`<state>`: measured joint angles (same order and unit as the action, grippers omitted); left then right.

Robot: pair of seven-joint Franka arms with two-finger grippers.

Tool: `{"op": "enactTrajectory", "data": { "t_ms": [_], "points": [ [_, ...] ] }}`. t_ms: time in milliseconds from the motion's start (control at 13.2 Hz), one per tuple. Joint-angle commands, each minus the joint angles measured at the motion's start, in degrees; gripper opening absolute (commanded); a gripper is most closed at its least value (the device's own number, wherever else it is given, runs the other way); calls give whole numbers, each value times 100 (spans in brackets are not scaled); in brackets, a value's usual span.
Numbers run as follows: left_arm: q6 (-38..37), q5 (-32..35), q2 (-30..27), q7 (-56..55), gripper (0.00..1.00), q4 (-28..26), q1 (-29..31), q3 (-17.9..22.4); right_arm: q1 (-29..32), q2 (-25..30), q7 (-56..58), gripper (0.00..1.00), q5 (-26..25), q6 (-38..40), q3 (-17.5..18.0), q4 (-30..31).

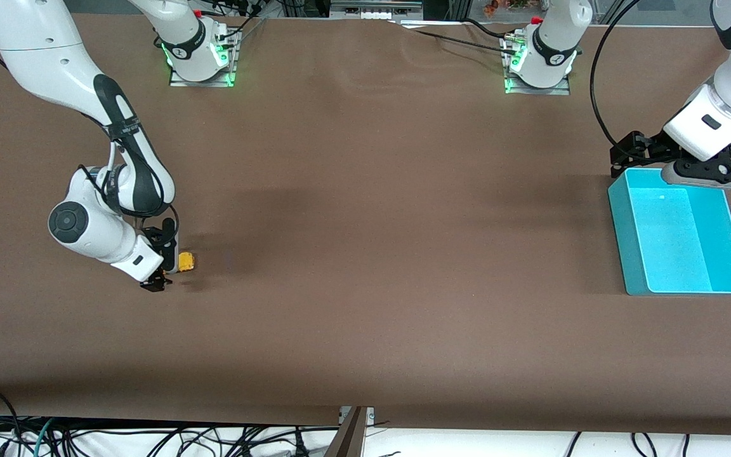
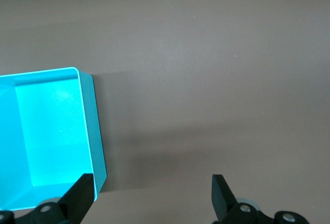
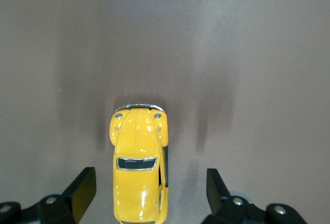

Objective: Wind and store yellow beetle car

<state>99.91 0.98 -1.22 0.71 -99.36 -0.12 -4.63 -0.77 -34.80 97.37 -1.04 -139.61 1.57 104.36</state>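
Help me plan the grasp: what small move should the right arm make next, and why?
Probably close the right gripper on the yellow beetle car. The car sits on the table between the open jaws, with a gap on each side. The left gripper waits open over the turquoise bin.

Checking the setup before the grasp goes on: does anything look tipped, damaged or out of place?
Nothing stands out. The yellow beetle car sits upright on its wheels on the table, between the open fingers of the right gripper. The turquoise bin stands level and empty at the left arm's end, with the open left gripper waiting over its edge.
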Motion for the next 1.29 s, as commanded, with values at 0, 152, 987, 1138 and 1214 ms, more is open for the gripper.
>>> {"op": "enactTrajectory", "data": {
  "t_ms": [0, 152, 987, 1138, 1214],
  "points": [
    [-183, 7, 219, 61, 100, 330, 39, 6, 103, 167, 370, 83, 113, -84, 36, 182],
    [-192, -1, 227, 61, 100, 339, 39, 6, 156, 158, 414, 83, 113, -84, 36, 199],
    [-367, -36, 236, 43, 100, 339, 74, 32, 261, 149, 529, 23, 209, -40, 27, 199],
    [-367, -54, 289, 61, 100, 347, 118, 41, 375, 123, 520, 23, 209, -40, 27, 199],
    [-359, -54, 306, 78, 100, 347, 118, 41, 454, 97, 528, 23, 209, -40, 27, 199]
  ]
}}
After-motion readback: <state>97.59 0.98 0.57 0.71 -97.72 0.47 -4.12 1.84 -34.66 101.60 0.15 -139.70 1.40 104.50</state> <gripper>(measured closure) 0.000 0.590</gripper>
